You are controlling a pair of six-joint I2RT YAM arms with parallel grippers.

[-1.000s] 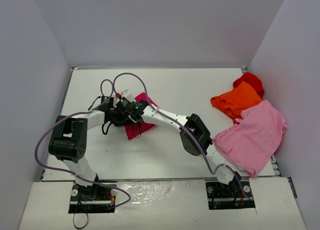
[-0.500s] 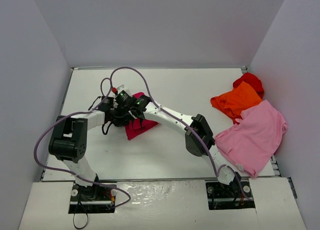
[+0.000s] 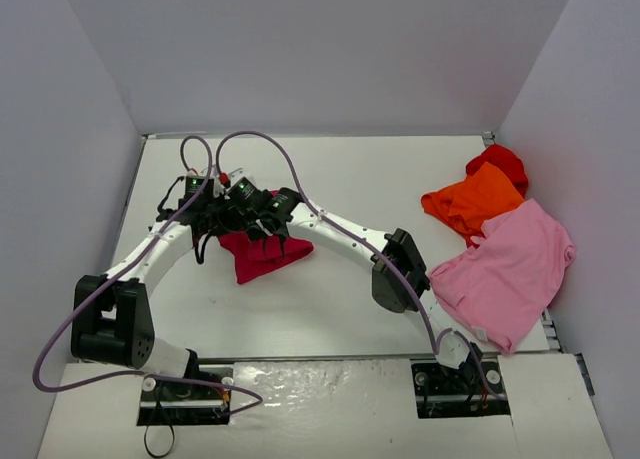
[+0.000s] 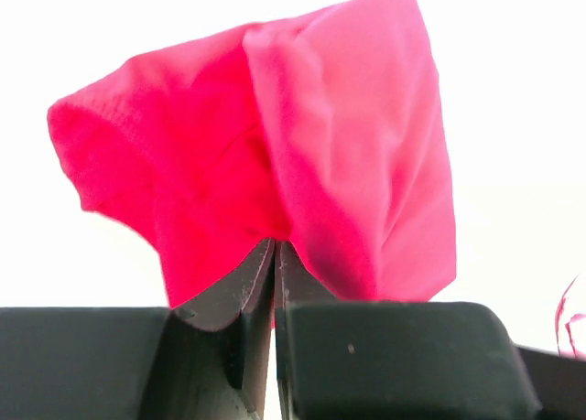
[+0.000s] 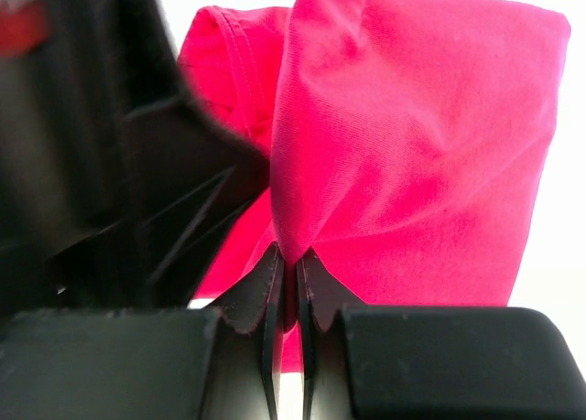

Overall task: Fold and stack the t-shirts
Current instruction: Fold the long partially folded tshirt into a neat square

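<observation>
The crimson t-shirt (image 3: 262,257) hangs bunched at the left middle of the table (image 3: 330,309), held at its top edge by both grippers. My left gripper (image 3: 212,222) is shut on a fold of the crimson cloth (image 4: 275,164), which spreads out beyond its fingertips (image 4: 261,274). Close to its right, my right gripper (image 3: 265,229) is shut on another ridge of the same cloth (image 5: 412,145). The orange t-shirt (image 3: 472,201), light pink t-shirt (image 3: 510,269) and bright red t-shirt (image 3: 500,162) lie crumpled together at the far right.
White walls enclose the table on the left, back and right. Purple cables (image 3: 250,139) loop above both wrists. The right arm's elbow (image 3: 398,269) stretches across the table's middle. In the right wrist view the left gripper's dark body (image 5: 110,164) fills the left side.
The left arm has swung its elbow down and left, and its wrist has moved left. The crimson t-shirt has shifted left with both grippers and hangs a little wider.
</observation>
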